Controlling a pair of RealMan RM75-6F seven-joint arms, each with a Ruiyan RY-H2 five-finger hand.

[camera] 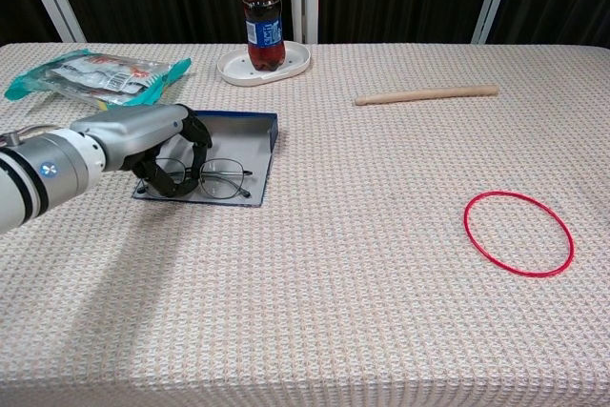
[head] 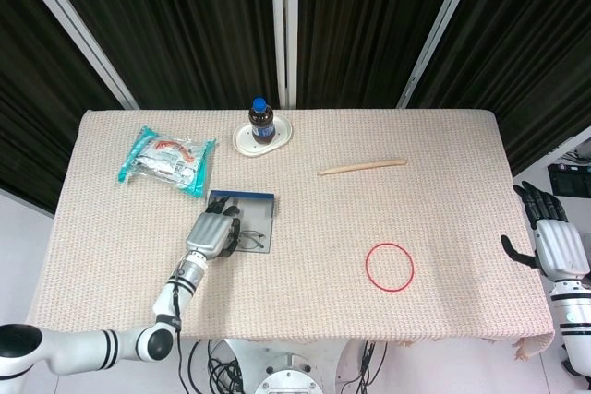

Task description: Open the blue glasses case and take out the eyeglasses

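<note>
Curling the left hand around the eyeglasses, lying in the open blue glasses case. Hanging the right hand far off, fingers apart, holding nothing.

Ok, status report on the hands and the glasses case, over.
Left hand curled over eyeglasses, grip unconfirmed. Blue glasses case open, glasses inside. Right hand open, off table edge. Nothing in the way.

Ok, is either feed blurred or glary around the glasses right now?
Chest view: sharp and evenly lit, thin glasses frame readable, soft shadow under the left hand. Head view: no glare, but the glasses are tiny and partly hidden by the fingers.
</note>
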